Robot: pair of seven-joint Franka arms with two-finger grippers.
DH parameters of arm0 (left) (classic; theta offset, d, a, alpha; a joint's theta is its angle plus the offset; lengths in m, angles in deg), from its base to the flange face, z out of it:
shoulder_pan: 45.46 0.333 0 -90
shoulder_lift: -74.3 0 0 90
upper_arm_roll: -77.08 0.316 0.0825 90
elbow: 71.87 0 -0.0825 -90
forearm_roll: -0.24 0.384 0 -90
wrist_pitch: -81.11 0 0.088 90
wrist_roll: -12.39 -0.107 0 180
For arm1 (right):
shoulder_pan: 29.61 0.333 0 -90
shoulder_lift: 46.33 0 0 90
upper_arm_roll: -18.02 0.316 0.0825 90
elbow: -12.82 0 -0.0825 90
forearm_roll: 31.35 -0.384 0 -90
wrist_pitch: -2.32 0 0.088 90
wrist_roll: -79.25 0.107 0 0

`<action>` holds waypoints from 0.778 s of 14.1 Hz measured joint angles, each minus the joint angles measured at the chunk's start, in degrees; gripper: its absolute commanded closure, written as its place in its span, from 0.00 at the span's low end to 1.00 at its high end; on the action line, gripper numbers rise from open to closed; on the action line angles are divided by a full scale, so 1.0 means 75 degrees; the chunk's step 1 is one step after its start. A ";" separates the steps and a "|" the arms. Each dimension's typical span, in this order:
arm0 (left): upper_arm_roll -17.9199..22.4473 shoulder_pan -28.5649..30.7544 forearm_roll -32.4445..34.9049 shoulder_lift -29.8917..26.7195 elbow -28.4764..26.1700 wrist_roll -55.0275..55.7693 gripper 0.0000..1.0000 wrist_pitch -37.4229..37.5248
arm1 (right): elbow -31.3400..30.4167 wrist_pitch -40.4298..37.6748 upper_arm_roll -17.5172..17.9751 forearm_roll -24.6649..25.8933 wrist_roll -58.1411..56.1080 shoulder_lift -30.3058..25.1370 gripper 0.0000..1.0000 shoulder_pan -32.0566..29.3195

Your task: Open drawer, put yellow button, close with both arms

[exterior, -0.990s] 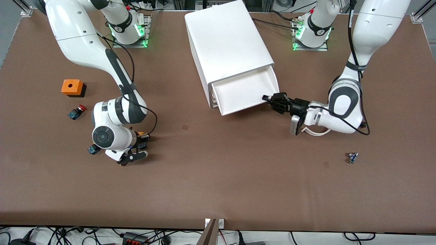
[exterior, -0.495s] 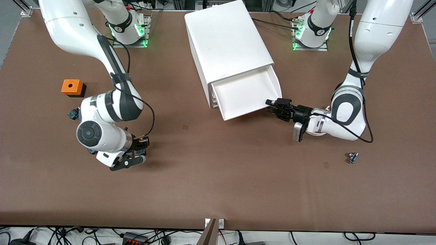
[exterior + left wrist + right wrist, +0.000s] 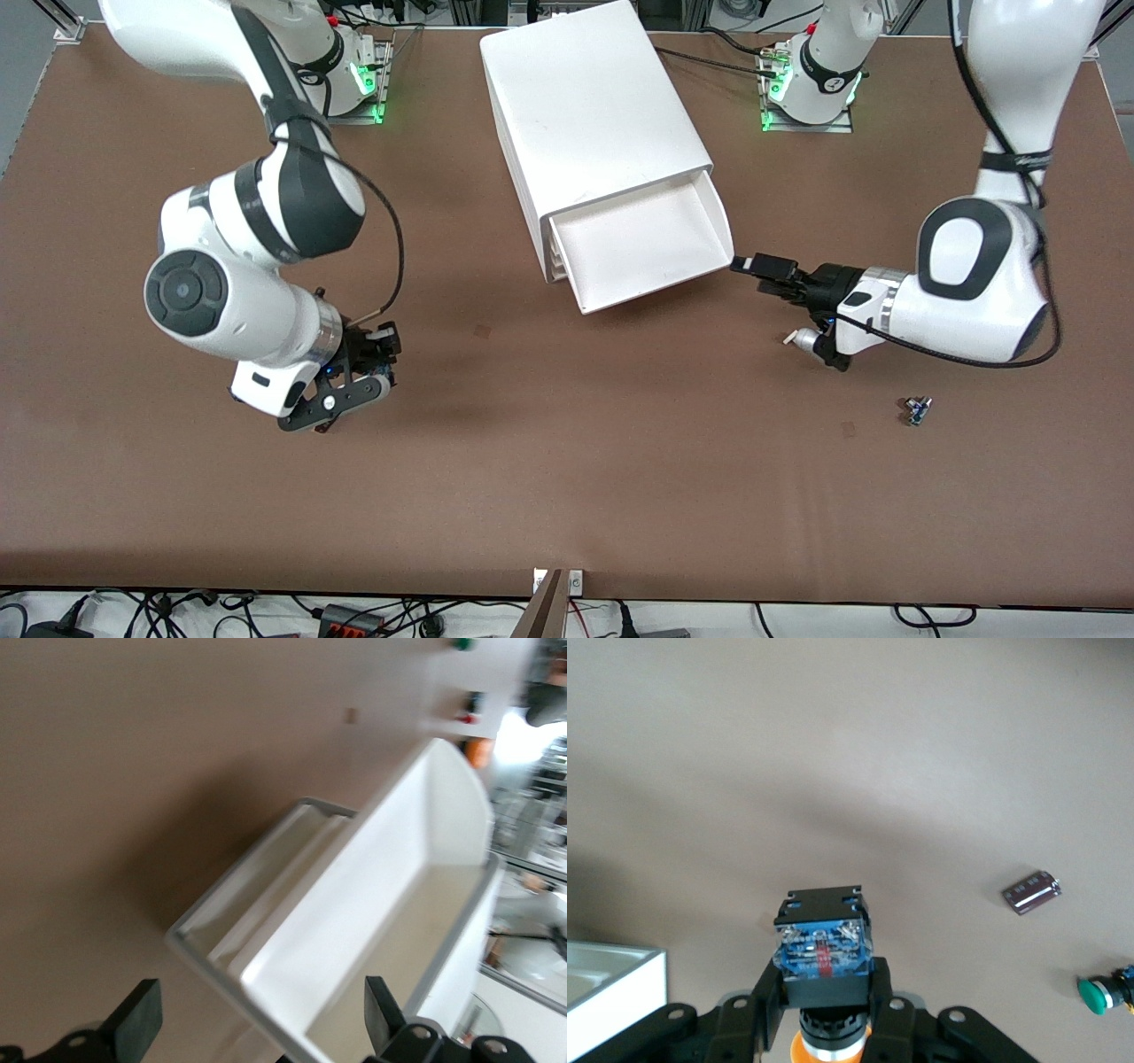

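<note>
Inside the open drawer [image 3: 640, 241], apparently bare white floor.

I see the drawer [image 3: 651, 244] standing pulled out of the cabinet [image 3: 589, 120], its tray open from above, nothing over it. My left gripper [image 3: 764, 268] sits just beside the drawer's corner toward the left arm's end, fingers spread apart and off the drawer, so that corner is crowded. My right gripper [image 3: 354, 372] is up over bare table toward the right arm's end, clamped on the button [image 3: 824, 939]; the mat between it and the drawer is bare, a clear lane. The right arm's bulky wrist [image 3: 239, 310] hangs over that end. A small part [image 3: 917, 410] lies nearer the camera than the left gripper, well apart.
</note>
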 measured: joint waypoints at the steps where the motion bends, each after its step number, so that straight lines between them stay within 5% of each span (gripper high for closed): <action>1: -0.0023 -0.0037 0.0784 -0.0072 0.0325 0.0761 0.00 0.0165 | 0.0041 -0.0033 0.0008 -0.0007 0.0006 -0.0151 1.00 0.0188; 6: -0.0109 -0.0590 0.3987 -0.0107 0.1010 0.1826 0.00 0.0192 | 0.0139 -0.0049 0.0142 -0.0057 0.0855 -0.0545 1.00 0.1132; 11: 0.0015 -0.0466 0.4423 0.0163 0.1521 0.1878 0.00 0.0167 | 0.0270 0.0503 0.0225 -0.0068 0.2804 -0.0532 1.00 0.2160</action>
